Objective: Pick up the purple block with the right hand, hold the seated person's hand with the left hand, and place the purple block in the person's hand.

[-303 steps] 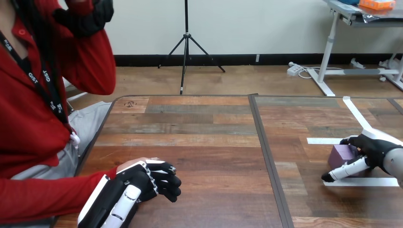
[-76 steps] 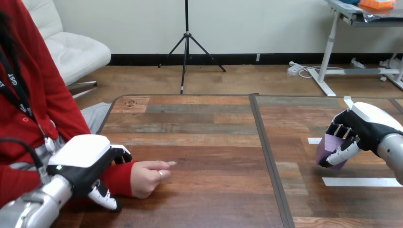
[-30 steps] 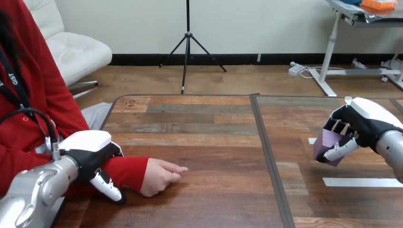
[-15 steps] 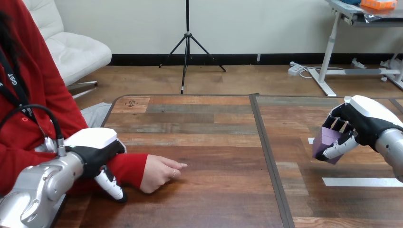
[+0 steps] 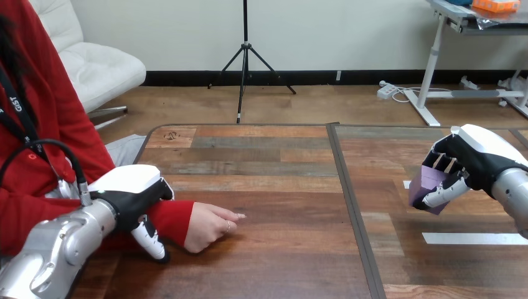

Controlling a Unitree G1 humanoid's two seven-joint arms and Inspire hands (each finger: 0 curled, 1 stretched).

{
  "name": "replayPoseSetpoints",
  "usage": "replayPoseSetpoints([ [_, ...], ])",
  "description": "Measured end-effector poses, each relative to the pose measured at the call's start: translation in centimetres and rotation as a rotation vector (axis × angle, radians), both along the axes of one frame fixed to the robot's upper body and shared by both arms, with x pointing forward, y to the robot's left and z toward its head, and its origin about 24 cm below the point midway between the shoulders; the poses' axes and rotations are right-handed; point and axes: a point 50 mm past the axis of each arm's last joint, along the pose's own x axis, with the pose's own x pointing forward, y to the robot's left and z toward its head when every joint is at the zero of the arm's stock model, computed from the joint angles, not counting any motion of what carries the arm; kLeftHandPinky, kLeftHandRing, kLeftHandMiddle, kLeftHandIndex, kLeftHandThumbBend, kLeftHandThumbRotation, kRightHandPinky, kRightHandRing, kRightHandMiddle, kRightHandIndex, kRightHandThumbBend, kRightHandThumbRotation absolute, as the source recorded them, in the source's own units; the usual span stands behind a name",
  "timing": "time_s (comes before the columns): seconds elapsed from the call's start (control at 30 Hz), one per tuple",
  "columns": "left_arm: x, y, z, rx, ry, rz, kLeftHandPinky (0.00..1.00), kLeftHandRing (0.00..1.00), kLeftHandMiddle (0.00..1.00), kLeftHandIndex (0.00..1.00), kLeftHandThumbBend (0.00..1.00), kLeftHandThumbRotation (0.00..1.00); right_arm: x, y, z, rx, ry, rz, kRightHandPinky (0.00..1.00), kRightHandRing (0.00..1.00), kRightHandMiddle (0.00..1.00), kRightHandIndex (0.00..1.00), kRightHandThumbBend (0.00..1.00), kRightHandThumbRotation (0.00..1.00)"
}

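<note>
The small purple block (image 5: 428, 185) is held clear of the wooden plank desk (image 5: 268, 165) by the robot's right hand (image 5: 468, 163). The fingers of this hand are curled over the block's top and far side, and the thumb is pressed against its near lower edge — a closed grasp, with the block's lower corner jutting out to the left of the palm. Below this hand and a little nearer, a strip of white tape (image 5: 473, 238) is laid flat on the desk.

The robot's left hand (image 5: 132, 188) is set across the person's red-sleeved wrist (image 5: 173, 218). Its white-shelled back is turned upward, its fingers are bent over the far side of the sleeve, and its thumb is curled down the near side, the tip reaching the desk — the wrist is enclosed between them.

Just to the right of the left hand, the person's hand (image 5: 208, 225) is rested on the desk, loosely curled, with one finger stretched out toward the right. The block is carried well apart from it, far to the right of the left hand and across the dark seam in the desk.
</note>
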Motion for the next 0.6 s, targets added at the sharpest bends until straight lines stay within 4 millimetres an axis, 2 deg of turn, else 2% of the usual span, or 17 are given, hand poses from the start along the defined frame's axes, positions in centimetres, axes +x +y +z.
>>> replayPoseSetpoints([
  [0.3, -0.15, -0.33, -0.33, -0.028, -0.019, -0.001, 0.18, 0.23, 0.31, 0.34, 0.73, 0.00, 0.00, 0.00, 0.01, 0.003, -0.001, -0.001, 0.35, 0.41, 0.46, 0.49, 0.73, 0.00],
  [0.6, -0.42, -0.64, -0.77, -0.055, -0.024, -0.002, 0.16, 0.21, 0.28, 0.30, 0.67, 0.00, 0.00, 0.00, 0.01, 0.003, -0.001, 0.000, 0.37, 0.43, 0.48, 0.49, 0.73, 0.00],
])
